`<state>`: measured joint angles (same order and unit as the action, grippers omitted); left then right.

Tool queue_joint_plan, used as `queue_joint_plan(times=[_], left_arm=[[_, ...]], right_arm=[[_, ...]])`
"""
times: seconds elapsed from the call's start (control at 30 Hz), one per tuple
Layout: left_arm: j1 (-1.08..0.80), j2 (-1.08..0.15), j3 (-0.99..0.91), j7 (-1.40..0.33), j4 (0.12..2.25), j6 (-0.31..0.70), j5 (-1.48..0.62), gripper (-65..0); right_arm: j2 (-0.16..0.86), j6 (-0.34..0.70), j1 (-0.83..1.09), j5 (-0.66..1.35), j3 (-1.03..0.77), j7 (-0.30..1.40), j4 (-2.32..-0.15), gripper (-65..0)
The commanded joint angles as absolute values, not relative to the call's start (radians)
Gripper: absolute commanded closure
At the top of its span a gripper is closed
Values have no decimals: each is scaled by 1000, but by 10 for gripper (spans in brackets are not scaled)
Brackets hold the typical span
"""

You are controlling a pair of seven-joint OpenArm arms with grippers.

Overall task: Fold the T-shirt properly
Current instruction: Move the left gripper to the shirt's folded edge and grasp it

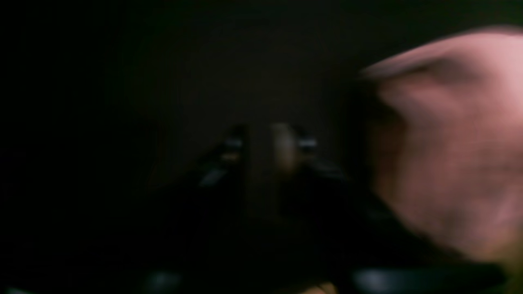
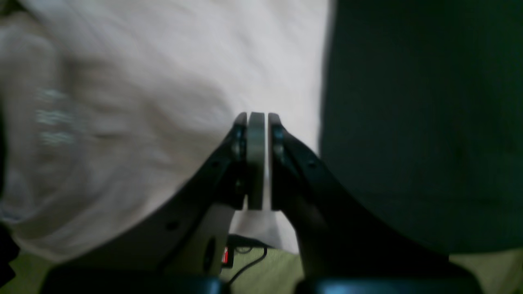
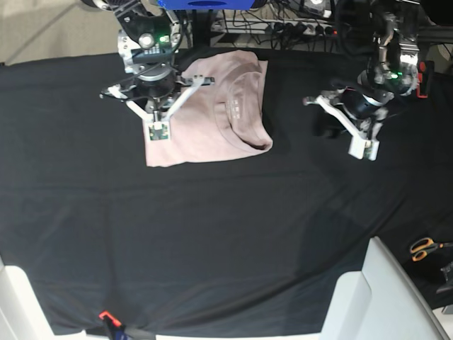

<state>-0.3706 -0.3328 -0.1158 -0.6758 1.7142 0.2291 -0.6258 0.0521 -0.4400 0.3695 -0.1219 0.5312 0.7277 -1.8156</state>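
Here, at the left of the base view, the right pincer (image 3: 157, 106) hovers over the pale pink short-sleeved cotton T-shirt (image 3: 205, 124), which lies partly folded on the black cloth (image 3: 212, 234) covering the table, near its far edge. In its wrist view the right pincer (image 2: 257, 122) has its jaws pressed together; whether any fabric sits between them is unclear. To the right, well apart from the shirt, the left pincer (image 3: 354, 120) hangs over bare black cloth; its blurred wrist view shows the jaws standing apart with nothing between them. The shirt looks light, soft and limp, likely to sag and wrinkle, so pinching at hems or corners seems wisest.
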Motion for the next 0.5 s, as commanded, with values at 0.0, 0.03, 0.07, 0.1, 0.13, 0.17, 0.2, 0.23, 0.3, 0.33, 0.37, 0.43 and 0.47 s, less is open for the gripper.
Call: queue_joint_plan(times=[0.0, 0.03, 0.07, 0.1, 0.13, 0.17, 0.2, 0.23, 0.3, 0.33, 0.37, 0.43, 0.47], left_arm=[[-369, -363, -114, -680, 1716, 259, -682, -316], [-367, -371, -113, -684, 1696, 292, -750, -403], [-366, -371, -113, -684, 1675, 320, -796, -466], [-366, -369, -113, -684, 1653, 352, -826, -525], [-364, -366, -116, -684, 1633, 392, -848, -571], [-364, -364, -114, -684, 1615, 443, -863, -614], [-364, -363, -113, -684, 1598, 501, -878, -643], [-364, -361, -111, -684, 1578, 572, -894, -650], [-364, -346, -111, -685, 1543, 667, -898, -650], [-364, -334, -111, -685, 1521, 697, -894, -650], [-364, -325, -111, -685, 1503, 698, -886, -650], [-363, -300, -110, -685, 1475, 698, -868, -650], [-357, -291, -102, -685, 1466, 698, -855, -650]], right_arm=[[45, -441, 372, -128, 516, 702, -1833, -15], [45, -441, 380, -130, 499, 700, -1836, -15], [45, -441, 383, -130, 487, 700, -1837, -15], [45, -441, 383, -130, 479, 700, -1837, -15], [48, -440, 384, -130, 473, 700, -1836, -15], [59, -440, 384, -130, 469, 700, -1834, -15], [70, -440, 390, -127, 469, 699, -1833, -15], [74, -440, 395, -127, 469, 699, -1833, -15], [74, -441, 398, -127, 469, 699, -1834, -15], [74, -441, 398, -127, 469, 699, -1833, -15], [74, -441, 398, -127, 469, 699, -1833, -15], [74, -441, 398, -128, 469, 699, -1833, -15], [74, -441, 398, -128, 469, 699, -1833, -15]])
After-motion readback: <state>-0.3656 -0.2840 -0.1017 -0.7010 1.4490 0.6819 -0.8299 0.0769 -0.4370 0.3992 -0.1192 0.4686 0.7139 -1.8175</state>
